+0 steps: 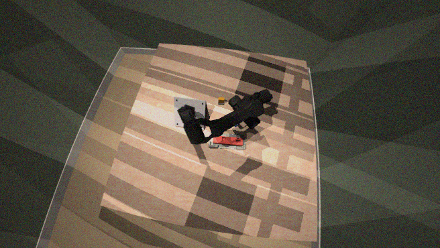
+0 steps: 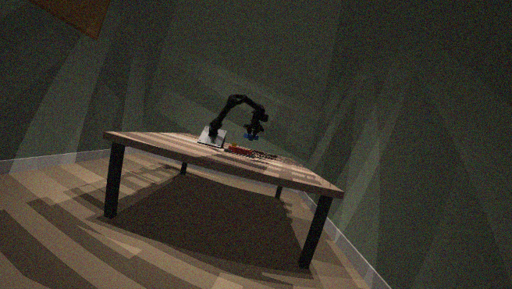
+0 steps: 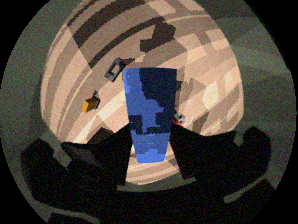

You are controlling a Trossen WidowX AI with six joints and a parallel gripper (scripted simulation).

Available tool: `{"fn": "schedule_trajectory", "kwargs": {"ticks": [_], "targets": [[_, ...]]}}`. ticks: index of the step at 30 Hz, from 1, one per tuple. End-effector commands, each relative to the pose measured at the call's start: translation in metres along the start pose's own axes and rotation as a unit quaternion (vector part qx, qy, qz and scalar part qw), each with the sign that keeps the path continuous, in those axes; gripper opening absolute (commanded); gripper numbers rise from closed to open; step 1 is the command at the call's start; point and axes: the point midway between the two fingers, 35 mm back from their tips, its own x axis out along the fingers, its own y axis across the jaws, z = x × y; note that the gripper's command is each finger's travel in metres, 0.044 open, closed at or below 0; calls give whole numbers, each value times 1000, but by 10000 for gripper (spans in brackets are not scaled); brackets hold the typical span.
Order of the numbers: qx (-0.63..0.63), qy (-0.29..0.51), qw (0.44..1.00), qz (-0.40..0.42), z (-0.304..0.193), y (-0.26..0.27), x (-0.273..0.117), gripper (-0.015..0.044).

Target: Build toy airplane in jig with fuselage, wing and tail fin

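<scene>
The black end effector (image 1: 248,121) (image 2: 251,134) (image 3: 149,123), half open, grips the long blue flat wing (image 2: 250,137) (image 3: 150,107) mid-span above the desk (image 1: 161,188) (image 2: 218,158) (image 3: 120,30) — probably so its ends stay free for seating. The red fuselage (image 1: 228,140) (image 2: 240,150) lies in the grey cradle (image 1: 213,146), below centre in the top view, seemingly to keep its sockets upward. The small yellow tail fin (image 1: 221,100) (image 2: 234,144) (image 3: 90,105) waits above it — no readable writing.

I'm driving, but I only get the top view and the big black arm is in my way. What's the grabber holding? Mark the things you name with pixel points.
Observer: In the wrist view, the blue wing (image 1: 236,125) (image 2: 251,137) (image 3: 150,100) is clamped between the fingers of the gripper (image 1: 244,112) (image 2: 253,134) (image 3: 149,123).

Operator: Ooh! Is it sitting on the red part yet?

Observer: No. The exterior view shows it up in the air, with a gap between it and the red fuselage (image 1: 228,141) (image 2: 240,150) (image 3: 177,123) below.
</scene>
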Motion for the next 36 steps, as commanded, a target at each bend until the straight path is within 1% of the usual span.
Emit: {"fn": "schedule_trajectory", "kwargs": {"ticks": [1, 19, 36], "targets": [[-33, 0, 999, -3, -11, -5, 1, 0], [-184, 4, 983, -5, -66, -24, 12, 0], [-327, 13, 945, -6, -119, -30, 25, 0]]}}
